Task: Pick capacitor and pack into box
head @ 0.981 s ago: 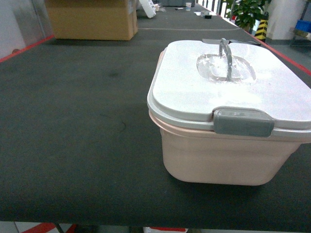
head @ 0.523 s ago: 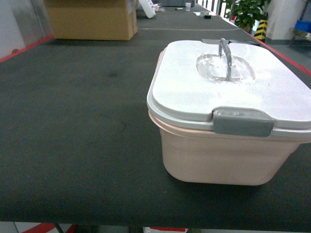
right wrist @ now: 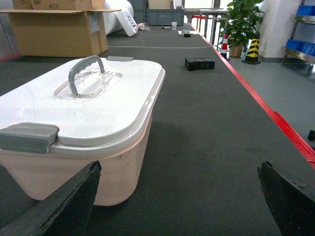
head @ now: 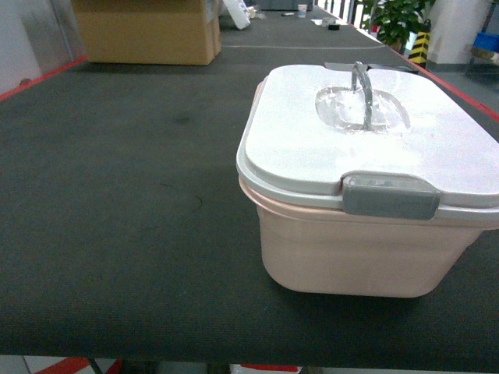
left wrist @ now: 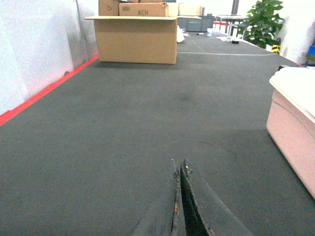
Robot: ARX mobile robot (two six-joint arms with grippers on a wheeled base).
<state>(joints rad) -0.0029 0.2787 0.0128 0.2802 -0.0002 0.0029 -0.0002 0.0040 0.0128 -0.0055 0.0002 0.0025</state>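
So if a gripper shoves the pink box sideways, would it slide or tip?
Probably slide: the box is squat and broad-based on the flat mat. The ribbed mat may drag at it, though. Its smooth rounded plastic walls look slippery for fingers; the upright handle on the latched lid seems the surer hold.

"#EH" on brown cardboard carton (left wrist: 135,37)

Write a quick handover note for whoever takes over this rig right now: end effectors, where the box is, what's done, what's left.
Left end effector: shut, empty, low over the black mat.
Right end effector: open, empty, beside the box.
Box: pale pink tub at the mat's right side, white lid on, grey latch facing the robot.
No capacitor shows in any view.
Done: nothing visible.
Left: open the lid, find the capacitor, pack it.
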